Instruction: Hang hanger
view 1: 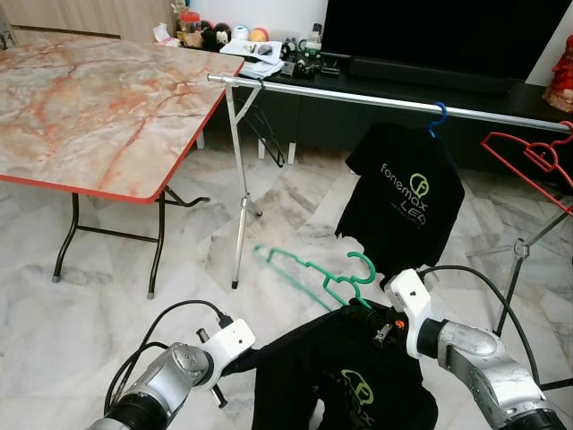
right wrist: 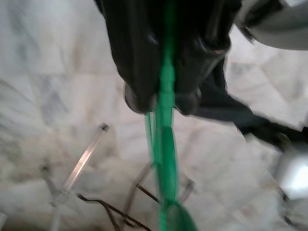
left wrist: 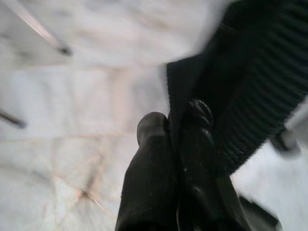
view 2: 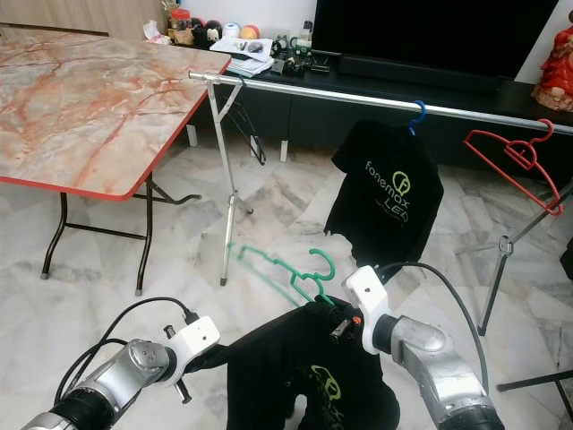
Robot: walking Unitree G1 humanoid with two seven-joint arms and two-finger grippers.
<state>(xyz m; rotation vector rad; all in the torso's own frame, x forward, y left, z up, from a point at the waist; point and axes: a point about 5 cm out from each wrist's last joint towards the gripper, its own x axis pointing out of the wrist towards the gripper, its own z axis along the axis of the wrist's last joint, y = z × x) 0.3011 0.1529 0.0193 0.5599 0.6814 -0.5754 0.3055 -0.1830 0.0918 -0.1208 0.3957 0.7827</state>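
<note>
A marble-patterned desk (view 1: 98, 107) with a red edge filled the left of the scene, its dark folding legs standing on the pale marble floor (view 1: 116, 296). Behind it ran a long black TV cabinet (view 1: 403, 98) cluttered with small items. In front of the cabinet stretched the silver clothes rail (view 1: 358, 97) on thin metal legs — one leg rose just beside the desk corner. On the rail hung a black T-shirt (view 1: 405, 204) with a printed logo on a blue hanger (view 1: 438, 117), a red hanger (view 1: 528, 154) farther right, and a black wire hanger (view 1: 266, 134) near the rail's left end.

Low in the foreground, a second black T-shirt (view 1: 345, 376) hung between the two arms, well below the rail. The left pincer (left wrist: 175, 125) was closed on the edge of its fabric. The right pincer (right wrist: 163, 96) was clamped on the green hanger (view 1: 313, 269) — its hook pointed up, and its far arm jutted out to the left of the shirt, bare, above the floor.
</note>
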